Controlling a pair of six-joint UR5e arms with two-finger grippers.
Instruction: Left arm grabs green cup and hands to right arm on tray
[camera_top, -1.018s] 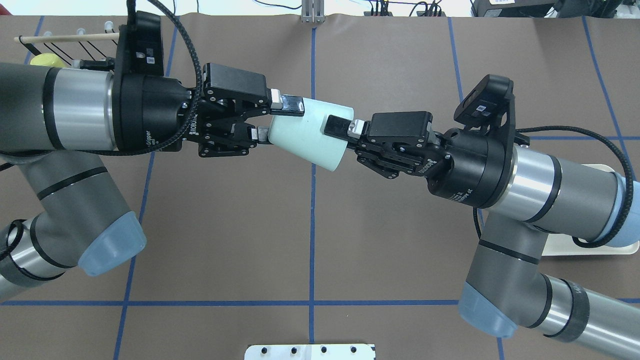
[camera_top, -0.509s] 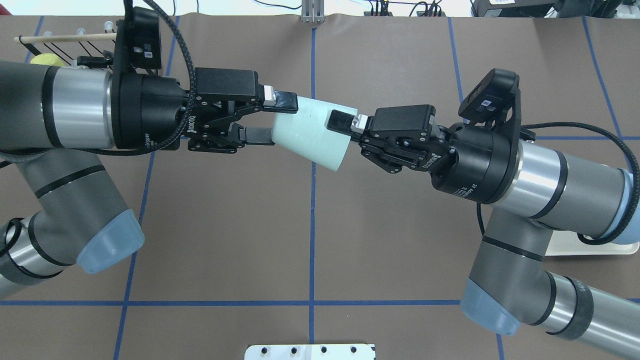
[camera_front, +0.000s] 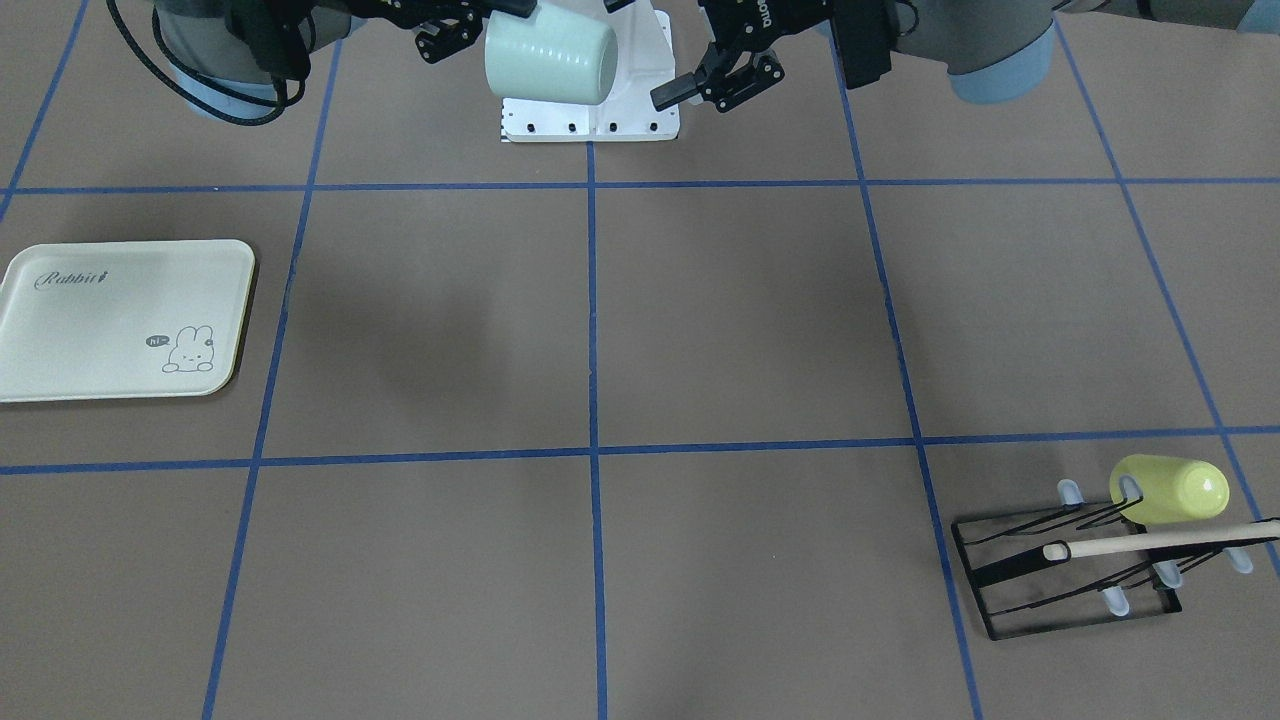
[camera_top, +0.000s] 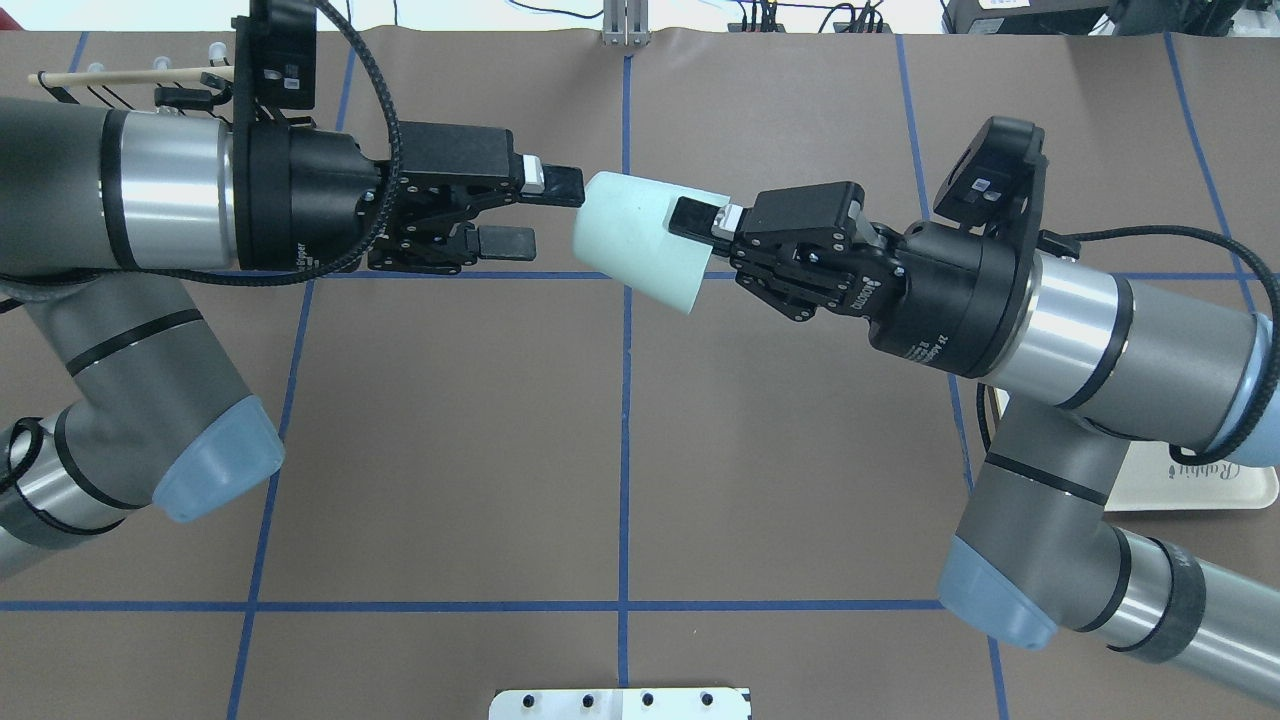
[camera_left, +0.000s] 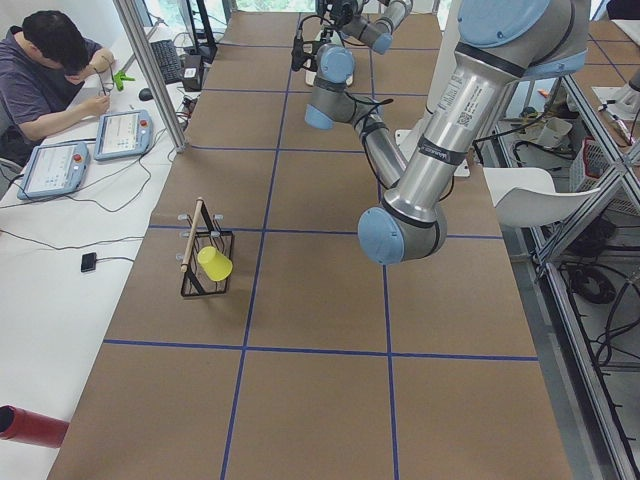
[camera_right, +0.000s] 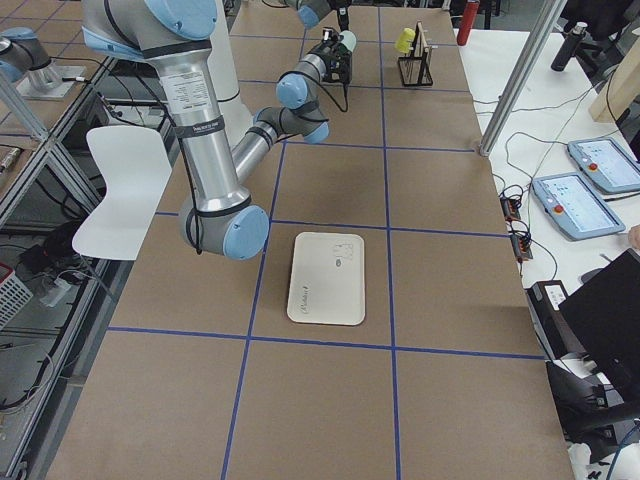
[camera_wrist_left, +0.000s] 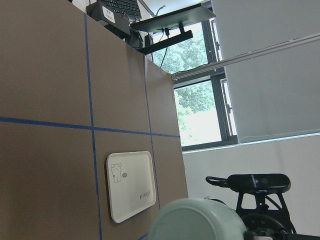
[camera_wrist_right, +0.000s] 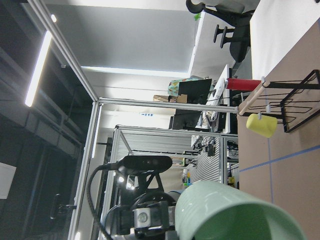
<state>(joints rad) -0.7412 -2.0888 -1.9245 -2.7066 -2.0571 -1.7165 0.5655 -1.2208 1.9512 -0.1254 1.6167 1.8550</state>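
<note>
The pale mint-green cup (camera_top: 635, 238) hangs on its side in the air above the table's middle; it also shows in the front view (camera_front: 550, 55). My right gripper (camera_top: 697, 238) is shut on its rim, with one finger (camera_top: 693, 214) outside the wall. My left gripper (camera_top: 538, 212) is open and empty, just left of the cup's base and clear of it. The left wrist view shows the cup's base (camera_wrist_left: 200, 220), and the right wrist view shows its open mouth (camera_wrist_right: 235, 215). The cream tray (camera_front: 120, 320) lies flat and bare on the robot's right, partly under my right arm (camera_top: 1200, 490).
A black wire rack (camera_front: 1060, 570) with a wooden rod stands at the far left and holds a yellow-green cup (camera_front: 1165, 490). A white mount plate (camera_top: 620, 703) sits at the table's near edge. An operator (camera_left: 50, 70) sits beyond the far edge.
My left gripper has opened, let go of the cup and drawn back to the left. My right gripper has kept hold of the cup and carried it a little to the right.
</note>
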